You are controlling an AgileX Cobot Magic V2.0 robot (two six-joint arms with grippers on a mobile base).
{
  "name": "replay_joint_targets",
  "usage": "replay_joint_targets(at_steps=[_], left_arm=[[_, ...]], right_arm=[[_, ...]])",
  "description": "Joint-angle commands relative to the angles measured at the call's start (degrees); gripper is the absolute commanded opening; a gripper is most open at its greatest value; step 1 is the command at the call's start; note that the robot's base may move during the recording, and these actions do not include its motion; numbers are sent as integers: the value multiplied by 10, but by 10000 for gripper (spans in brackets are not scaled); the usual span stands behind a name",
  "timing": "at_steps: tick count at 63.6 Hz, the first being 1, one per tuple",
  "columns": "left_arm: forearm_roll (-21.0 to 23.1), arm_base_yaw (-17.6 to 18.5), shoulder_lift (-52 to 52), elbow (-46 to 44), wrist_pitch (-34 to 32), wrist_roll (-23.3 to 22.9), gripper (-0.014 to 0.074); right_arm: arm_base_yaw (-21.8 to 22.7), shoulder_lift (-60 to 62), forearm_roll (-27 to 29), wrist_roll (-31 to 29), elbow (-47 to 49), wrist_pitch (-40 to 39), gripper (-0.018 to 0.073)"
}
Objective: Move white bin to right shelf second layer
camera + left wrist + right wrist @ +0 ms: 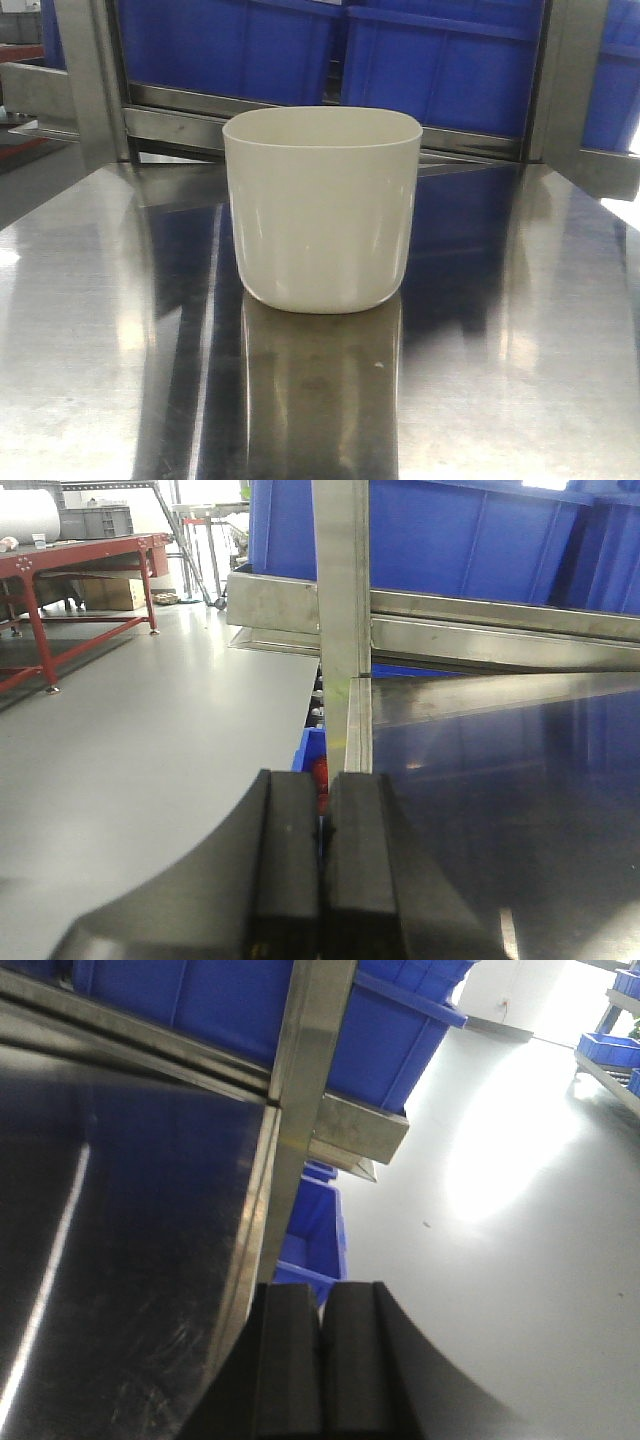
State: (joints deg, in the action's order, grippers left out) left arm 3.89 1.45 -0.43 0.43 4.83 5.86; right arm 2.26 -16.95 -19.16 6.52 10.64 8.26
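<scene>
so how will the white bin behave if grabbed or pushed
The white bin looks like moulded plastic, so probably stiff and light. Its glossy, tapered walls may slip in a grip. On the steel tabletop it would likely slide, not tip.

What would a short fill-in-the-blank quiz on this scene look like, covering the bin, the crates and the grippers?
1. The white bin stands on the steel table with its opening facing ____.
2. The crates behind it are ____ in colour.
3. The left gripper and the right gripper are both ____ (open or shut), holding nothing.

Missing words: up; blue; shut.
</scene>
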Motion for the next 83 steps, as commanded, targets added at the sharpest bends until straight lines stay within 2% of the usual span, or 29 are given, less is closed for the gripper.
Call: replay_joint_targets(at_steps=[1, 11, 17, 25, 28, 36, 44, 59, 65, 74, 83], left_arm=[[3, 2, -8, 21, -48, -1, 85], [3, 2, -8, 21, -48, -1, 85], [3, 2, -8, 21, -48, -1, 85], [3, 2, -8, 21, -48, -1, 85], [3, 2, -8, 21, -48, -1, 85], [3, 2, -8, 21, -48, -1, 85], [3, 2, -8, 21, -48, -1, 85], [3, 2, -8, 21, -48, -1, 85], [3, 2, -8, 21, -48, -1, 85], [3, 2, -8, 21, -48, -1, 85], [3, 2, -8, 21, -48, -1, 85]], right_arm=[[-7, -47, -27, -6, 46, -41, 55], [-19, -134, -14, -4, 99, -41, 55], [-21, -189, 46, 14, 134, -32, 55], [-22, -262, 113, 31, 189, 41, 55], [-24, -281, 116, 31, 215, 71, 55], [-44, -348, 125, 35, 297, 210, 55], [-73, -416, 136, 90, 388, 341, 55], [-159, -549, 108, 243, 526, 488, 66], [-184, -594, 80, 276, 583, 526, 154], [-225, -644, 59, 280, 657, 558, 330], [-266, -675, 57, 280, 724, 577, 358]])
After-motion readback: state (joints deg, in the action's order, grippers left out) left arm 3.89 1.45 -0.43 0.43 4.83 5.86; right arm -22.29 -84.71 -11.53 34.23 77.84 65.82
